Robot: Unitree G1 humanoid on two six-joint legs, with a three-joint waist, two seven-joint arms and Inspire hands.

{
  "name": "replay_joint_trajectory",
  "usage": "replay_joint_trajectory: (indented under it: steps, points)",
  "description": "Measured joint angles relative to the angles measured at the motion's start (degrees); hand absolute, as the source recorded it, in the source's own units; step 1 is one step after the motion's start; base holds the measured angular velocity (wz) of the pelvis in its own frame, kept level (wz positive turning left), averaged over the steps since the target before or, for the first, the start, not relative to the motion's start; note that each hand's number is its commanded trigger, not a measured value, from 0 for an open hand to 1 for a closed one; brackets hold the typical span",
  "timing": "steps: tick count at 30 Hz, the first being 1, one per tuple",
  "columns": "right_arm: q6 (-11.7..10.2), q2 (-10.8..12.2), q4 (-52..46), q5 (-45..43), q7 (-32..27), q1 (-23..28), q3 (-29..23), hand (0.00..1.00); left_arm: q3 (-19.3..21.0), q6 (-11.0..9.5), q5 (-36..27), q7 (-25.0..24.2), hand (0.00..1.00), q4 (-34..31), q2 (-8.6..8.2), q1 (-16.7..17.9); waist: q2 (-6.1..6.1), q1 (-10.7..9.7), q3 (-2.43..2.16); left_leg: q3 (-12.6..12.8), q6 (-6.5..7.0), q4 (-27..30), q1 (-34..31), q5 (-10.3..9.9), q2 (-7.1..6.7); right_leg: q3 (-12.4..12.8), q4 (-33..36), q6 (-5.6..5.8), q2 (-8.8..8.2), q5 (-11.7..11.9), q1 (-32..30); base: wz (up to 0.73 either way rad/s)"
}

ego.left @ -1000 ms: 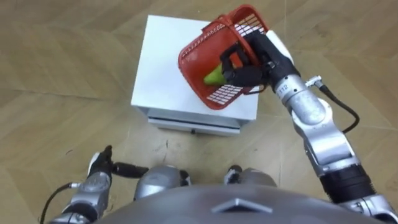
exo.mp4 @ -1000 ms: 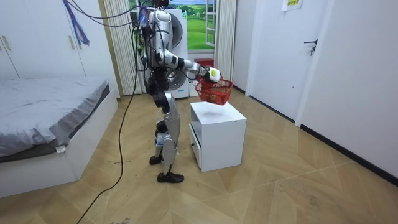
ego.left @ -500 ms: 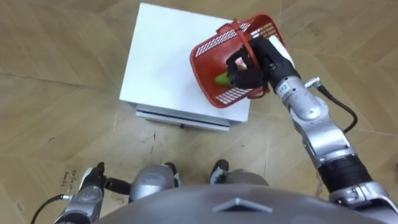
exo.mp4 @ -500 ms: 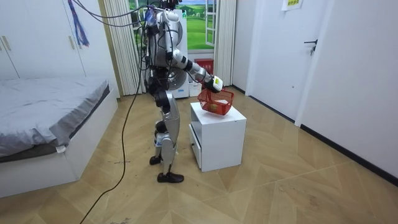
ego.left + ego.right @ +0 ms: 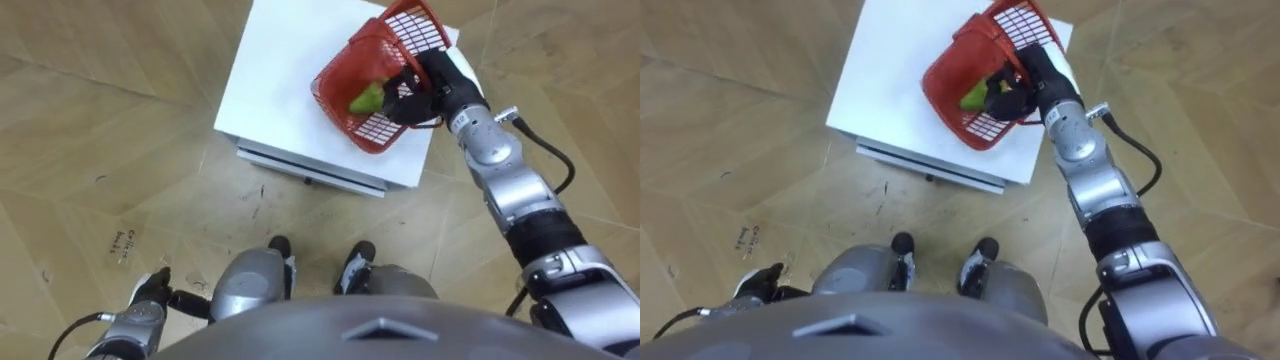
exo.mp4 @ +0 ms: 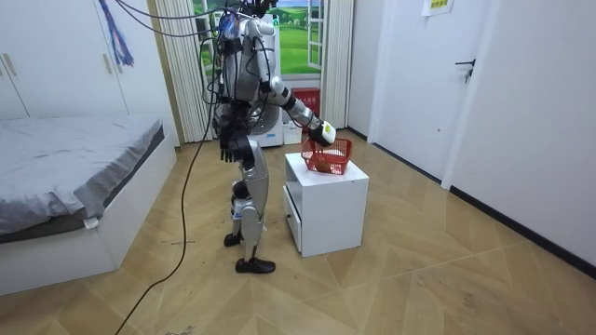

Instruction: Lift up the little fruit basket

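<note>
A red mesh fruit basket (image 5: 375, 70) hangs tilted low over the right part of a white cabinet's top (image 5: 285, 75). A green fruit (image 5: 367, 98) lies inside it. My right hand (image 5: 412, 92) is shut on the basket's handle, my arm reaching in from the right. In the room view the basket (image 6: 328, 156) sits at the level of the cabinet top (image 6: 349, 174) below my right hand (image 6: 322, 133); I cannot tell whether it touches. Low beside my hip, my left hand (image 5: 150, 298) hangs with relaxed fingers, holding nothing.
I stand close to the cabinet's drawer front (image 5: 310, 170) on a wooden floor. In the room view a bed (image 6: 65, 167) lies at the left, curtains (image 6: 182, 56) hang behind me, and a shut door (image 6: 414, 74) is at the right.
My right arm has come down and carried the basket from well above the cabinet to the level of its top. The eye view has shifted. My left hand stays by my side.
</note>
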Motion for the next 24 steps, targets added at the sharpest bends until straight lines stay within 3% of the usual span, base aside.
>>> replay_joint_trajectory:
  steps: [11,18,24]
  points:
    - [-0.1,0.7,2.5,2.1,0.0,-0.4,0.2,0.0,-0.1,0.3,-0.1,-0.2,0.0,1.0,-0.06,-0.1,-0.43,1.2,0.21,-0.3,0.0,0.6,-2.4,0.0,-0.02,-0.6,-0.1,-0.1,-0.06,0.2,-1.9,0.0]
    - [-0.1,1.5,1.7,1.3,-0.1,-0.4,0.3,0.0,-0.1,0.4,0.2,-0.8,0.0,1.1,-0.35,-0.1,-1.32,1.2,0.39,-0.6,0.0,1.1,-2.9,0.0,-0.09,-1.4,0.0,-0.1,-0.33,0.2,-2.0,0.02]
    - [-0.1,2.4,1.3,0.5,0.0,-0.4,0.3,0.0,0.1,0.4,1.2,-1.2,0.0,1.2,-0.53,-0.2,-1.36,1.3,0.43,-0.5,0.0,1.8,-3.0,0.0,-0.1,-2.0,0.0,-0.1,-0.5,0.2,-1.4,0.06]
